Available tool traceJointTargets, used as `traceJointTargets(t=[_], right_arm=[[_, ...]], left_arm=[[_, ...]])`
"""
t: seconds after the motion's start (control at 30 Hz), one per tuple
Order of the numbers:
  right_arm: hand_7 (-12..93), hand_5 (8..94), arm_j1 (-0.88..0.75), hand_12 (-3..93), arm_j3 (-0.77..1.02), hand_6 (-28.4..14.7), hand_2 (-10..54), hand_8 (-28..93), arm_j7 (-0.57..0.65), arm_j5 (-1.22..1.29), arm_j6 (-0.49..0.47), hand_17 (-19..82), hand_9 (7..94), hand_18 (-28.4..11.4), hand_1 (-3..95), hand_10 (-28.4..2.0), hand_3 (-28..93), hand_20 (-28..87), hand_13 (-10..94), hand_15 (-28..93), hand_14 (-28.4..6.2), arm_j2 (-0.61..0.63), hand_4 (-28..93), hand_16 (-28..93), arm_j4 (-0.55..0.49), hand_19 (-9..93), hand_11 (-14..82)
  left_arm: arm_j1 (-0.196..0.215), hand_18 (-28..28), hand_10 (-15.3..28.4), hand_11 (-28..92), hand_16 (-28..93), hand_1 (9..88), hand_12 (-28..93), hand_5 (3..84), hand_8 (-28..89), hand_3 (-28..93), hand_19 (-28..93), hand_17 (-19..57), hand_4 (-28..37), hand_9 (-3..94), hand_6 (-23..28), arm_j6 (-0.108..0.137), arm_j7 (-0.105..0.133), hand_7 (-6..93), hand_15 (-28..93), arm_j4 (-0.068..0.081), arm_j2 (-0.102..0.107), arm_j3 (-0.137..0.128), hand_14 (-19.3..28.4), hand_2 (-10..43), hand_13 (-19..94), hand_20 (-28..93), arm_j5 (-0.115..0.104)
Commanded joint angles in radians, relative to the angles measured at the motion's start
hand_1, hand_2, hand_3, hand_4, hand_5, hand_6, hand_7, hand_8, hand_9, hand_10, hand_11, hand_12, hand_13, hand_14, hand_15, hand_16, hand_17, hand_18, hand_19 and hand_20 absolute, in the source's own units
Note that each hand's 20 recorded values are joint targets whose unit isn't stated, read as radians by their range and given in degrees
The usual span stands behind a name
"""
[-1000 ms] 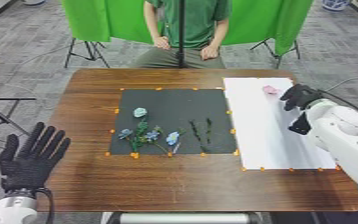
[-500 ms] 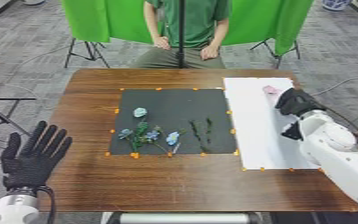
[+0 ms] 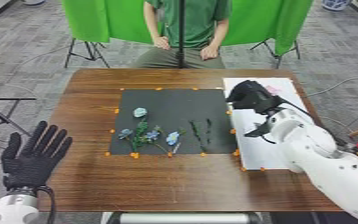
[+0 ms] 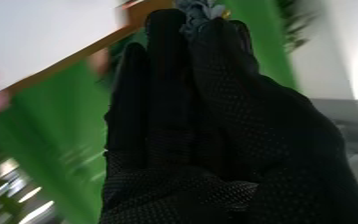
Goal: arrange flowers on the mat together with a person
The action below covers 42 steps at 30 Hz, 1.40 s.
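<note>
Pinching a blue-gray flower [image 4: 196,16] at its fingertips, the right hand [image 3: 254,96] is up by the border between the dark mat [image 3: 168,100] and the white sheet [image 3: 254,157], and it looks like we're into the placing step! On the mat, the pale blue bloom [image 3: 140,112] sits above a cluster of blue flowers [image 3: 152,135] with green foliage, and two slim green sprigs [image 3: 196,134] [image 3: 208,132] lie side by side nearer the sheet. Over on the sheet, there's the pink flower [image 3: 271,89], loose and beyond the right hand. And the left hand [image 3: 27,162]? Fingers spread, holding nothing, down at the table's [image 3: 158,187] side. What's needed next, I'd judge: bring that bloom over the mat, pick a gap, lower it gently and let go without dragging a petal or nudging those sprigs. The arrangement looks well along, with the pink one perhaps to follow.
</note>
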Motion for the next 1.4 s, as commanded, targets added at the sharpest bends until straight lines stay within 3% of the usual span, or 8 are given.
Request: traceJointTargets(t=[0.03, 0.3, 0.93, 0.97, 1.07, 1.13, 1.23, 1.4], right_arm=[[35, 62.1, 0.072, 32.5, -0.115, 2.2, -9.5, -5, -0.015, -0.067, -0.081, 32, 70.0, -7.1, 68.5, -7.7, 62, 15, 68, 19, -1.4, -0.114, -28, 41, 0.018, 77, 7.4], [34, 61.7, 0.113, 31.6, -0.205, 2.3, -9.5, -5, -0.037, -0.066, -0.134, 32, 69.1, -7.0, 68.7, -7.8, 62, 15, 68, 19, -1.4, -0.114, -28, 41, 0.053, 77, 8.2], [32, 60.2, 0.110, 26.6, -0.211, 1.7, -9.5, -6, -0.030, -0.150, -0.101, 31, 64.1, -5.1, 68.3, -9.3, 63, 20, 63, 16, -1.7, -0.087, -28, 40, 0.038, 67, 14.2], [31, 60.1, 0.104, 25.2, -0.206, 1.8, -9.5, -6, -0.025, -0.160, -0.110, 31, 63.5, -5.3, 68.1, -9.4, 63, 22, 63, 16, -1.7, -0.086, -28, 40, 0.033, 65, 15.0], [30, 59.5, 0.102, 18.6, -0.213, 2.5, -9.5, -9, -0.008, -0.204, -0.103, 33, 61.5, -8.1, 65.8, -9.1, 64, 32, 62, 16, -2.4, -0.082, -28, 39, 0.030, 55, 16.7], [28, 58.5, 0.092, 15.9, -0.202, 3.9, -9.5, -17, 0.010, -0.193, -0.107, 32, 59.3, -10.4, 60.9, -7.1, 70, 37, 60, 15, -4.0, -0.081, -28, 34, 0.023, 52, 12.8], [26, 58.2, 0.093, 14.4, -0.204, 4.2, -9.5, -17, 0.023, -0.184, -0.096, 31, 57.7, -11.4, 58.7, -6.1, 73, 37, 58, 15, -5.1, -0.065, -28, 30, 0.014, 52, 9.5], [25, 57.7, 0.058, 13.2, -0.159, 4.4, -9.5, -17, 0.026, -0.135, -0.081, 29, 55.8, -11.6, 57.7, -5.1, 73, 36, 56, 15, -5.6, -0.054, -28, 28, -0.012, 51, 7.8]], left_arm=[[0.002, 14.3, 14.0, 15, -7, 25.4, 9, 44.8, -8, 69, 32, -3.2, -28.3, 40.7, 7.1, 0.017, -0.014, 7.6, 34, 0.004, -0.008, 0.004, 16.8, 11.0, 31, 14, 0.003], [0.013, 14.4, 14.0, 15, -7, 25.4, 9, 45.0, -8, 69, 32, -3.3, -28.3, 40.9, 7.2, 0.036, 0.005, 7.8, 34, -0.003, -0.007, 0.001, 17.0, 10.8, 31, 14, -0.032], [0.001, 14.4, 14.0, 16, -7, 25.5, 9, 45.6, -8, 70, 33, -3.3, -28.3, 41.7, 7.4, 0.036, 0.013, 8.5, 35, 0.003, 0.007, 0.008, 17.0, 10.7, 32, 14, -0.034], [-0.005, 14.4, 14.0, 16, -7, 25.6, 9, 45.7, -8, 70, 33, -3.3, -28.3, 41.8, 7.4, 0.042, 0.008, 8.5, 35, 0.003, 0.007, 0.009, 17.0, 10.8, 32, 14, -0.031], [-0.010, 14.4, 14.1, 16, -7, 25.6, 9, 45.7, -8, 70, 33, -3.2, -28.3, 41.8, 7.6, 0.113, -0.018, 8.7, 35, -0.008, 0.004, 0.009, 17.0, 10.9, 32, 14, 0.046], [-0.008, 14.3, 14.1, 16, -7, 25.6, 9, 45.9, -8, 70, 33, -3.2, -28.3, 41.7, 7.7, 0.090, -0.009, 8.9, 35, -0.007, 0.008, 0.010, 17.0, 11.0, 32, 14, -0.004], [-0.007, 14.3, 14.2, 16, -7, 25.6, 9, 45.9, -8, 70, 33, -3.3, -28.3, 41.6, 7.8, 0.098, -0.001, 9.1, 36, -0.008, 0.009, 0.008, 17.2, 11.0, 32, 14, 0.005], [0.003, 14.3, 14.3, 16, -7, 25.5, 9, 45.9, -8, 70, 33, -3.3, -28.3, 41.5, 7.9, 0.084, 0.009, 9.2, 36, -0.008, 0.004, 0.002, 17.2, 11.1, 32, 14, -0.037]])
